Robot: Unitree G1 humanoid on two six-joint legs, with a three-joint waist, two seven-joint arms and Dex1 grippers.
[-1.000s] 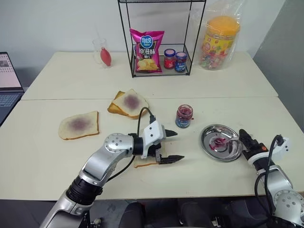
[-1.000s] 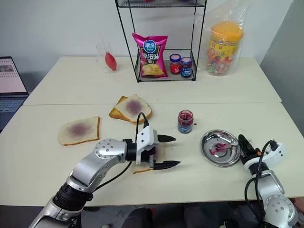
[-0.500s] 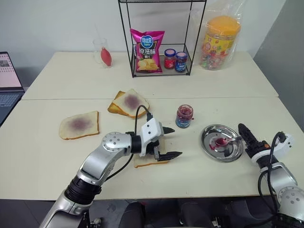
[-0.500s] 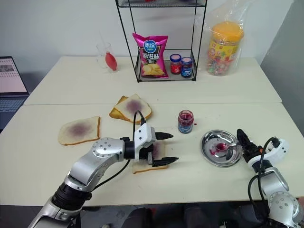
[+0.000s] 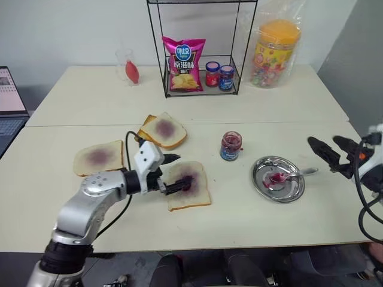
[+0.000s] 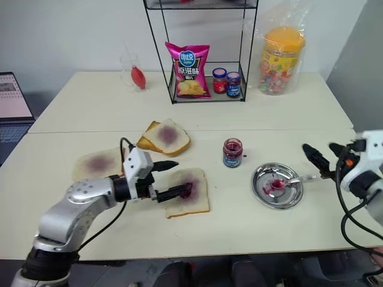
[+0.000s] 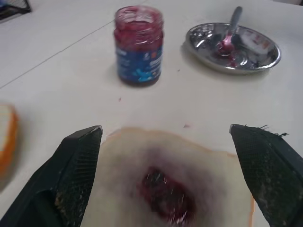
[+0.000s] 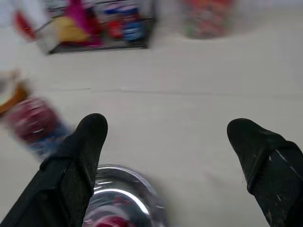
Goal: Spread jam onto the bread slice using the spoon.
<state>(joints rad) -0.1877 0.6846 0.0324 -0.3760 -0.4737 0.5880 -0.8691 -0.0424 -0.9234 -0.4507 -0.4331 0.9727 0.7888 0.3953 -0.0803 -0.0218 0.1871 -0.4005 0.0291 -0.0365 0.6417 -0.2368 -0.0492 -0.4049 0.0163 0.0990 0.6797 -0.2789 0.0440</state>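
Both grippers, left gripper (image 5: 172, 173) over the bread slice (image 5: 188, 185) and right gripper (image 5: 331, 154) beside the steel dish (image 5: 263, 183), are wide open holding nothing, so I'd grab the spoon (image 5: 287, 175) by its handle and smear that blob outward, jam (image 5: 231, 146) jar nearby.

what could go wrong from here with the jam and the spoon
The jam on the bread slice sits as one wet blob, not spread, and the left gripper fingers hang right over it, so they may get smeared. The spoon lies loose in the steel dish; regrasping its slim handle could tip the dish.
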